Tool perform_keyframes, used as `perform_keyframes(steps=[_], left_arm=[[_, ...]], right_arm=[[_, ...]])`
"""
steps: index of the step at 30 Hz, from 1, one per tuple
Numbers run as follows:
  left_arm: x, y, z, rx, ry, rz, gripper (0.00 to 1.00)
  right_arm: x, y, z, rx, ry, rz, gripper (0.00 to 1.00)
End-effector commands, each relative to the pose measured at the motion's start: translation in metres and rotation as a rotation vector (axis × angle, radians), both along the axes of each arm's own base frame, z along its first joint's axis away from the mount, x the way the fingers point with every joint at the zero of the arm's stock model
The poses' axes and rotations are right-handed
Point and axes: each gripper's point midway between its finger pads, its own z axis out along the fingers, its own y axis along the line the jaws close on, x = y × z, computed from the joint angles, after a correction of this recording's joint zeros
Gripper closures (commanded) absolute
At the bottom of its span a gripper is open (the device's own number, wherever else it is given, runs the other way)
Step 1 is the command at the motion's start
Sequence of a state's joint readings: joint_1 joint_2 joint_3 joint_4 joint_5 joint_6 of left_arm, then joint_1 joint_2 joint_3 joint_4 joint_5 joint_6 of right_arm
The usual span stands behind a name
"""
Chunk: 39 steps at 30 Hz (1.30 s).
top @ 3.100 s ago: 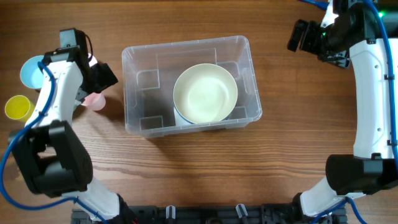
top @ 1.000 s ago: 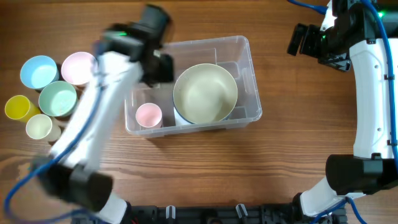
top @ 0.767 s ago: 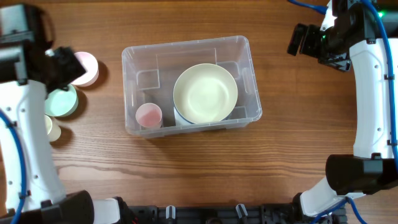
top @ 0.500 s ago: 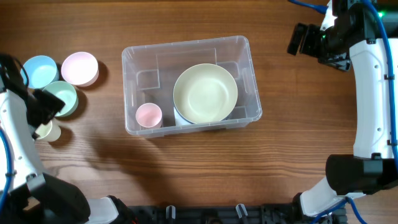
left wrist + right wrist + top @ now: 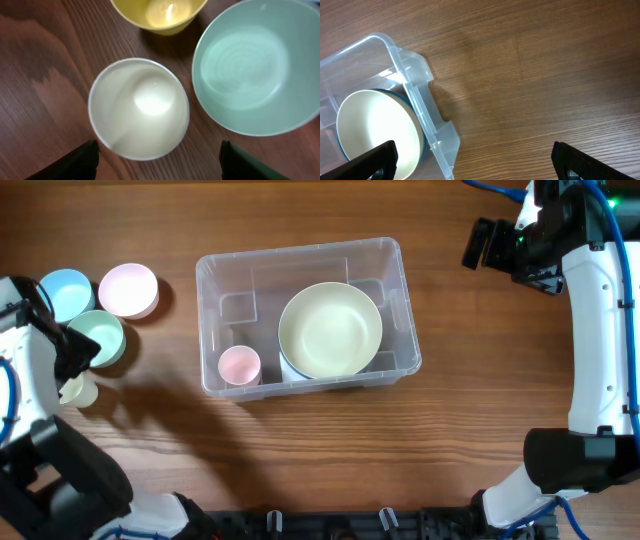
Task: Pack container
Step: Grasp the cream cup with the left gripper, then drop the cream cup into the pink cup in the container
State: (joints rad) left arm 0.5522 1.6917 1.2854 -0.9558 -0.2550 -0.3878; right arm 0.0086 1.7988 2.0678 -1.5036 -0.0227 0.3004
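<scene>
Since the pink cup (image 5: 239, 366) now stands inside the container (image 5: 300, 255), well off to the right of the left claw (image 5: 160, 162), one more piece is packed. That claw, jaws spread and empty, has returned above the cream cup (image 5: 139, 107), mint bowl (image 5: 255, 65) just beside. Three seconds ago the pink cup sat outside, at its fingers.

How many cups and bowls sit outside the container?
5, left of the container: blue bowl, pink bowl, green bowl, cream cup under left claw, yellow cup beside it. Arm may hide more.
</scene>
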Motion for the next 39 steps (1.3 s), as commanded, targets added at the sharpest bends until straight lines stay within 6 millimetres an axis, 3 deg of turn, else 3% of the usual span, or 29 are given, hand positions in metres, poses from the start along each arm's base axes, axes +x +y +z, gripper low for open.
perform_keyframes(steps=[1,4,7,9,12,13,14,18,22,25,27,29,30,32,33,35,37,39], left_arm=[[-0.002,0.004,-0.027,-0.023,0.064,0.019,0.21],[0.000,0.006,-0.037,-0.030,0.075,0.019,0.25],[0.001,0.007,-0.037,-0.028,0.071,0.019,0.42],[0.002,0.004,-0.038,-0.043,0.064,0.016,0.64],[0.007,-0.004,-0.041,-0.094,0.036,0.006,0.71],[0.007,-0.005,-0.041,-0.097,0.041,0.006,0.83],[0.006,-0.005,-0.042,-0.099,0.044,0.006,0.87],[0.001,-0.008,-0.043,-0.111,0.064,0.007,0.96],[-0.005,-0.016,-0.035,-0.130,0.079,0.002,0.96],[0.011,-0.037,0.015,-0.111,-0.049,-0.063,0.96],[0.031,-0.074,0.083,-0.094,-0.196,-0.183,0.96],[0.051,-0.132,0.154,-0.076,-0.327,-0.371,0.96],[0.057,-0.160,0.176,-0.078,-0.364,-0.456,0.96],[0.067,-0.223,0.203,-0.113,-0.422,-0.643,0.96],[0.070,-0.274,0.211,-0.144,-0.449,-0.787,0.96],[0.065,-0.334,0.199,-0.188,-0.406,-0.950,0.96],[0.056,-0.362,0.170,-0.219,-0.286,-1.022,0.96],[0.047,-0.369,0.136,-0.240,-0.121,-1.031,0.96]], right_arm=[[0.002,0.004,-0.006,0.007,0.017,0.020,0.00],[0.002,0.004,-0.006,0.007,0.017,0.020,0.00],[0.002,0.004,-0.006,0.007,0.017,0.021,0.00],[0.002,0.004,-0.006,0.008,0.018,0.021,0.00],[0.002,0.004,-0.006,0.007,0.017,0.021,0.00],[0.002,0.004,-0.006,0.007,0.017,0.021,0.00],[0.002,0.004,-0.006,0.007,0.018,0.021,0.00],[0.002,0.004,-0.006,0.007,0.017,0.021,0.00],[0.002,0.004,-0.006,0.007,0.017,0.021,0.00],[0.002,0.004,-0.006,0.008,0.017,0.021,0.00],[0.002,0.004,-0.006,0.007,0.018,0.020,0.00],[0.002,0.004,-0.006,0.008,0.017,0.021,0.00],[0.002,0.004,-0.006,0.007,0.018,0.020,0.00],[0.002,0.004,-0.006,0.007,0.018,0.020,0.00],[0.002,0.004,-0.006,0.007,0.018,0.020,0.00],[0.001,0.004,-0.006,0.007,0.019,0.020,0.00],[0.002,0.004,-0.006,0.007,0.018,0.021,0.01],[0.001,0.004,-0.006,0.007,0.021,0.020,0.00]])
